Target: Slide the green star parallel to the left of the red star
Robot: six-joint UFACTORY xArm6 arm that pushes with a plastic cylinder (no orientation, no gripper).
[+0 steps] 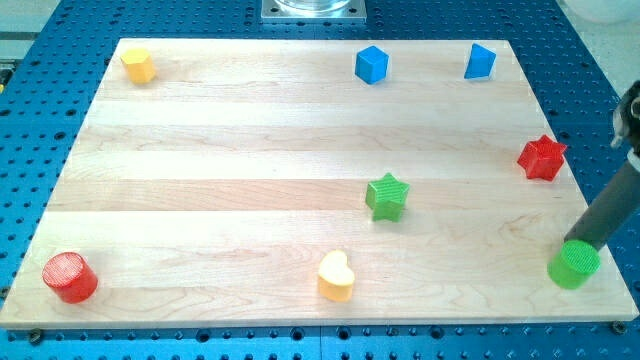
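The green star (387, 195) lies right of the board's middle. The red star (542, 157) sits near the board's right edge, a little higher in the view than the green star and well to its right. My rod comes in from the view's right edge and slants down. My tip (576, 245) is at the lower right, low and just behind a green round block (574, 265); I cannot tell whether they touch. The tip is far right of and below the green star, and below the red star.
A yellow heart (336, 276) lies below the green star near the bottom edge. A red cylinder (70, 277) sits at bottom left. A yellow block (138, 65) is at top left. Two blue blocks (371, 64) (480, 61) sit along the top edge.
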